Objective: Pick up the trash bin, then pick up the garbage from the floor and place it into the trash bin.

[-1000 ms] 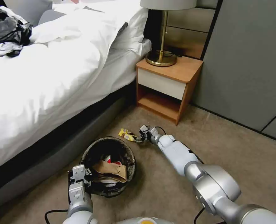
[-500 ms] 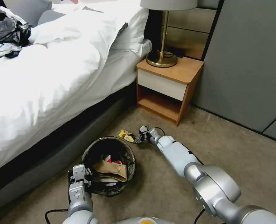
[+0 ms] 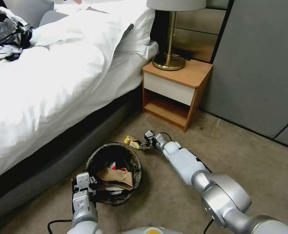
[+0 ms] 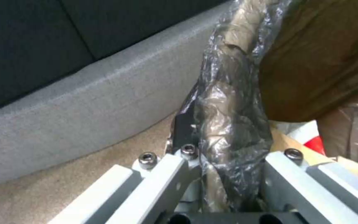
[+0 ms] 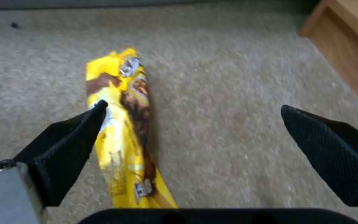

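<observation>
We are reaching our right gripper [image 3: 146, 145] low over the carpet [image 3: 170, 198], beside the nightstand [image 3: 175, 92]. Its fingers [image 5: 69, 146] are spreading wide and gripping nothing. The yellow wrapper [image 5: 125, 130] is lying flat on the carpet between them, close against one fingertip and well apart from the other.

We are clamping our left gripper [image 3: 83, 187] on the rim of the bin [image 3: 136, 177], which is sitting next to the bed [image 3: 53, 84]. In the left wrist view our two fingers [image 4: 162, 177] are pinching the dark bag [image 4: 228, 118] folded over that rim. Inside the bin, tan paper [image 3: 116, 178] and red-and-white pieces are lying together.
</observation>
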### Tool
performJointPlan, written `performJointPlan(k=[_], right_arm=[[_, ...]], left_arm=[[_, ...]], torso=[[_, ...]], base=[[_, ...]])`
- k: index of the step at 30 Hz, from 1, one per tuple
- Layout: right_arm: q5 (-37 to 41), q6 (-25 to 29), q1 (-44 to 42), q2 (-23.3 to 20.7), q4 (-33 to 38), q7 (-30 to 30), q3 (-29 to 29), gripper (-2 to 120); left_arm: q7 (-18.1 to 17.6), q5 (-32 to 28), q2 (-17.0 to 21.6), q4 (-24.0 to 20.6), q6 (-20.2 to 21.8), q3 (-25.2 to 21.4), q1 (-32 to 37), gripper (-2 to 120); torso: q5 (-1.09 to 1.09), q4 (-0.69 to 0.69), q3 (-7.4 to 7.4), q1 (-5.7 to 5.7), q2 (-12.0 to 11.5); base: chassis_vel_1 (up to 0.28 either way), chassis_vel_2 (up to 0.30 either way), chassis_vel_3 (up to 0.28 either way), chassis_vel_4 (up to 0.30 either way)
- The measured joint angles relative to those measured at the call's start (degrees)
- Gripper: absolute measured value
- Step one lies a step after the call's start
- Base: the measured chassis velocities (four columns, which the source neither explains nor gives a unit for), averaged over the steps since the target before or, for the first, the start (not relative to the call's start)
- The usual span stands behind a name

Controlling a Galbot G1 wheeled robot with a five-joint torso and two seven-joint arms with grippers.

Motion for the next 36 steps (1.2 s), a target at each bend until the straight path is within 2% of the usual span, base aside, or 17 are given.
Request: performJointPlan(k=[9, 21, 36], right_arm=[[1.75, -5.70, -0.84, 0.00, 0.54, 0.71, -0.13, 100], [1.47, -6.79, -2.28, 0.00, 1.02, -3.36, 0.02, 100], [1.49, -8.79, -1.55, 0.00, -1.23, -2.34, 1.07, 100]], left_arm=[[0.21, 1.21, -0.74, -0.50, -0.45, 0.10, 1.32, 0], [0.40, 2.33, -1.67, -0.83, -0.87, 0.30, 1.95, 0], [0.47, 3.12, -2.45, -0.77, -1.19, 0.55, 2.10, 0]], torso=[[0.00, 0.00, 0.00, 0.00, 0.00], [0.00, 0.00, 0.00, 0.00, 0.00], [0.00, 0.00, 0.00, 0.00, 0.00]], base=[[0.000, 0.000, 0.000, 0.000], [0.000, 0.000, 0.000, 0.000], [0.000, 0.000, 0.000, 0.000]])
